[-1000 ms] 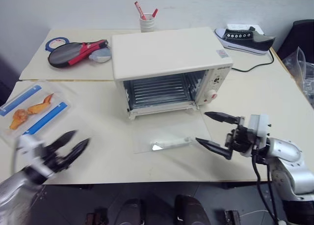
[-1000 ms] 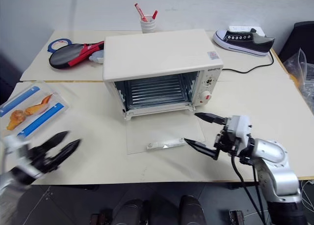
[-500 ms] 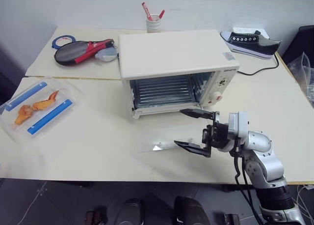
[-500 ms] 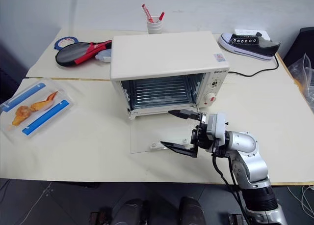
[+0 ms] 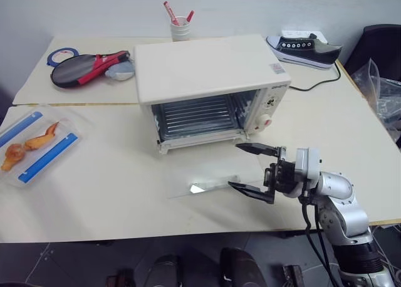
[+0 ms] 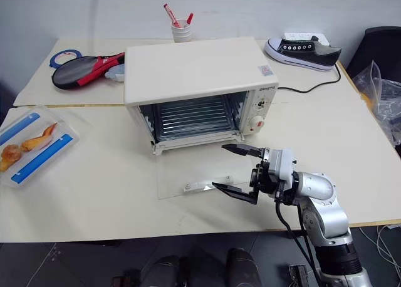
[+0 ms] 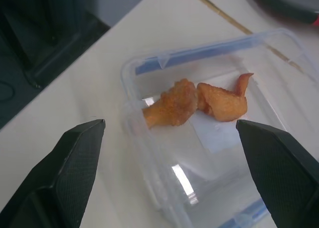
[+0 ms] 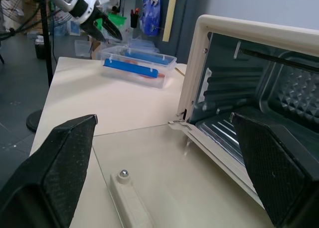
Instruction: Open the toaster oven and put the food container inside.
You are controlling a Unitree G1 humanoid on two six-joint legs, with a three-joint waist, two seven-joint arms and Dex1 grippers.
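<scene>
The toaster oven (image 5: 213, 93) stands in the table's middle with its glass door (image 5: 213, 177) folded flat. The right gripper (image 5: 250, 169) is spread wide and empty over the door's corner, at 5 o'clock from the oven. The food container (image 5: 34, 146) lies at 8 o'clock from the oven, well apart, and the left gripper (image 7: 169, 153) hovers above it, released and holding nothing.

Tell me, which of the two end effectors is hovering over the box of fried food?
The left end effector: its open fingers frame the food container. The right end effector hangs above the toaster oven's lowered glass door.

Even, bright overhead light leaves soft shadows, a glare patch shines on the oven's glass door (image 5: 216, 177), and the near fingers (image 7: 75, 163) look blurred.
</scene>
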